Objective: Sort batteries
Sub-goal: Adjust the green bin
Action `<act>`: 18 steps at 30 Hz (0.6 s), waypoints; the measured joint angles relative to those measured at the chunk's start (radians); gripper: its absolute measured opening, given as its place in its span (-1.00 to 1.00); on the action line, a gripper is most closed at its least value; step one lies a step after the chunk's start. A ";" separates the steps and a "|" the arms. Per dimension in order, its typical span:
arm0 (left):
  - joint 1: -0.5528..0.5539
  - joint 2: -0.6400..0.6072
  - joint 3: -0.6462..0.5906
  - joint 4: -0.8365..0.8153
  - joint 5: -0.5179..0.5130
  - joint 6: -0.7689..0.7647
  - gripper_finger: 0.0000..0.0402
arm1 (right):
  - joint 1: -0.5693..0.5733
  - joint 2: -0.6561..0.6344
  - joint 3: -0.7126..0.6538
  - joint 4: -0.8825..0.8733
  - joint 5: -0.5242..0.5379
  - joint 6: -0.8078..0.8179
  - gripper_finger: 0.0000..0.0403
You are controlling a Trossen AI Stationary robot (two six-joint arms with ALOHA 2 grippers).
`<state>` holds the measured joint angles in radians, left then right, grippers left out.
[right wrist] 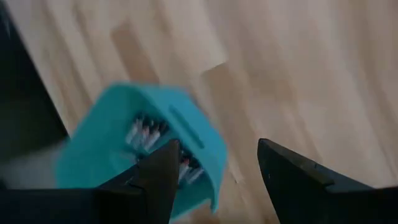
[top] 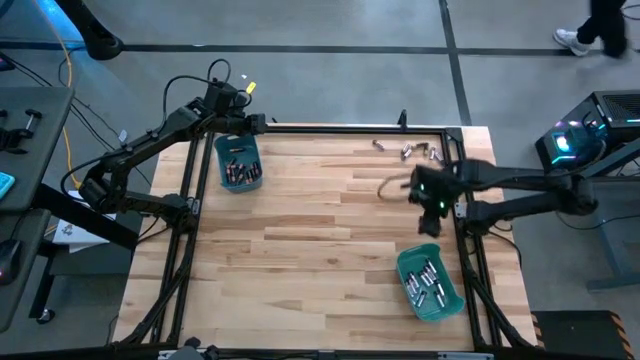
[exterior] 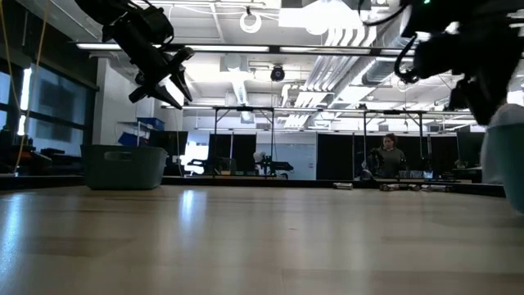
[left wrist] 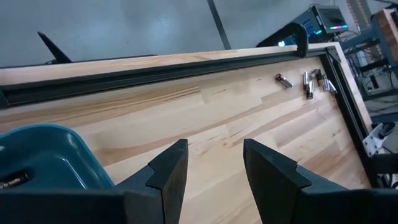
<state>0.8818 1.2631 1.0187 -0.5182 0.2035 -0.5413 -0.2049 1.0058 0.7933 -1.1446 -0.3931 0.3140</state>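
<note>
Two teal bins hold batteries: one at the far left (top: 238, 162), one at the near right (top: 430, 283). A few loose batteries (top: 407, 151) lie on the table near its far right corner, also seen in the left wrist view (left wrist: 306, 81). My left gripper (left wrist: 214, 146) hovers open above the far edge by the left bin (left wrist: 43, 158), nothing between its fingers. My right gripper (right wrist: 217, 146) hangs open over the table just beyond the right bin (right wrist: 143, 155), pointing steeply down; I see nothing between its fingers. It is blurred in the high view (top: 430, 215).
A black frame (top: 340, 127) runs along the table's far and side edges. The wooden table top (top: 320, 240) between the two bins is bare. A person (exterior: 389, 156) sits in the room beyond the table, and another person's feet (top: 590, 38) show on the floor at the far right.
</note>
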 joint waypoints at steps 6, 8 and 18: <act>0.002 0.000 0.000 0.000 0.000 0.032 -0.25 | 0.220 -0.011 -0.132 0.144 0.021 -0.119 0.03; 0.002 0.000 0.000 0.000 0.000 0.032 -0.25 | 0.260 0.005 -0.150 0.163 0.106 -0.115 0.03; 0.002 0.000 0.000 0.000 0.000 0.030 -0.25 | 0.311 0.091 -0.153 0.162 0.112 -0.093 -0.44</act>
<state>0.8833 1.2633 1.0187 -0.5182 0.2031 -0.5114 0.1059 1.0971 0.6399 -0.9830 -0.2808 0.2207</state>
